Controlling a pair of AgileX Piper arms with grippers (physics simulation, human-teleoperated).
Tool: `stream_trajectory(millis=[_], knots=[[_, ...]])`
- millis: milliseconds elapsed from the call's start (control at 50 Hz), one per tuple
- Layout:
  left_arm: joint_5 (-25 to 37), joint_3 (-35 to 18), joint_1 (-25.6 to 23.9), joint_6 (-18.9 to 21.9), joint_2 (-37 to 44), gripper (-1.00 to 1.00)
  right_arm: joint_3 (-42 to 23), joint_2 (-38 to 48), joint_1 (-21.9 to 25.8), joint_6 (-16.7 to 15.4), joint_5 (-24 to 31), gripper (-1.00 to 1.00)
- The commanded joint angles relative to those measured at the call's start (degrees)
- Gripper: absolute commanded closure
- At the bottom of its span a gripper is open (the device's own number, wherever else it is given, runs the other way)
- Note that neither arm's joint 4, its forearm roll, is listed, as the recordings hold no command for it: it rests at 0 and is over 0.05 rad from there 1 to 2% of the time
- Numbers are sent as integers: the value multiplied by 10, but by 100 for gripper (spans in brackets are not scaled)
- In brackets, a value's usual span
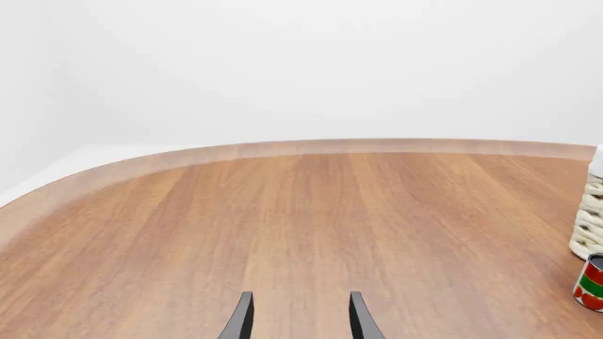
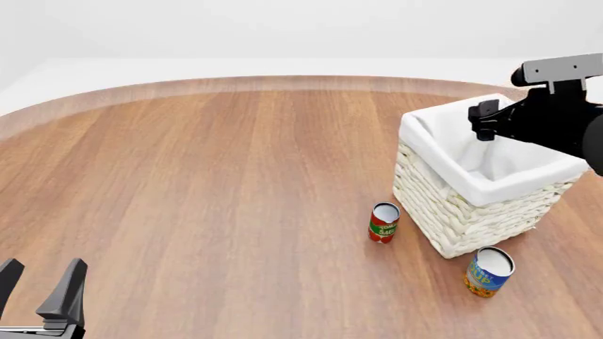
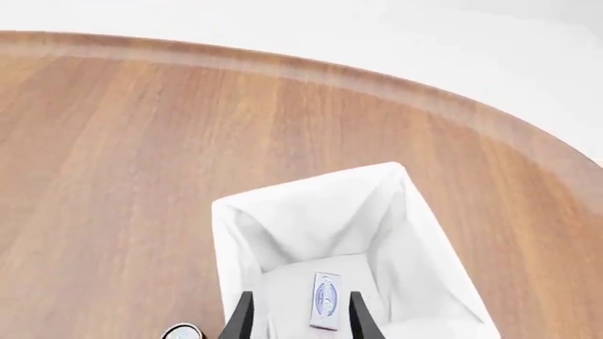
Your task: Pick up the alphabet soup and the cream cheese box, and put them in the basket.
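Note:
The alphabet soup (image 2: 489,271), a blue can with orange marks, stands on the table in front of the basket (image 2: 443,212). The cream cheese box (image 3: 325,300) lies flat on the white cloth at the bottom of the basket (image 3: 236,233). My right gripper (image 3: 299,296) hangs open and empty above the basket's opening, with the box showing between its fingers from above. My right arm (image 2: 551,120) is over the basket. My left gripper (image 2: 42,272) is open and empty at the near left, far from the cans; its fingers also show in the left wrist view (image 1: 299,296).
A slim red-and-green can (image 2: 383,222) stands just left of the basket; it shows in the left wrist view (image 1: 591,282) beside the basket's woven wall (image 1: 589,226). The table's curved far edge (image 2: 282,83) runs across the back.

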State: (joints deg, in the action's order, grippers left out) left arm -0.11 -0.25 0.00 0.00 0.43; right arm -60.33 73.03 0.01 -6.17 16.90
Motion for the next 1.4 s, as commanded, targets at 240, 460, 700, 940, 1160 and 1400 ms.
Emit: stream_trajectory(millis=[240,460,700,940,1160,1400], knots=[[0,0,0,0,0,-100,3,-83,20,1,58,-100],[0,0,0,0,0,-100,35,-131,31,5,69,-100],[0,0,0,0,0,-100,53,-179,30,7,90,-100],[0,0,0,0,0,-100,48,-228,29,2,122,-100],[0,0,0,0,0,-100,38,-254,40,-6,155,-100],[0,0,0,0,0,-100,44,-283,39,-10,178,-100]])
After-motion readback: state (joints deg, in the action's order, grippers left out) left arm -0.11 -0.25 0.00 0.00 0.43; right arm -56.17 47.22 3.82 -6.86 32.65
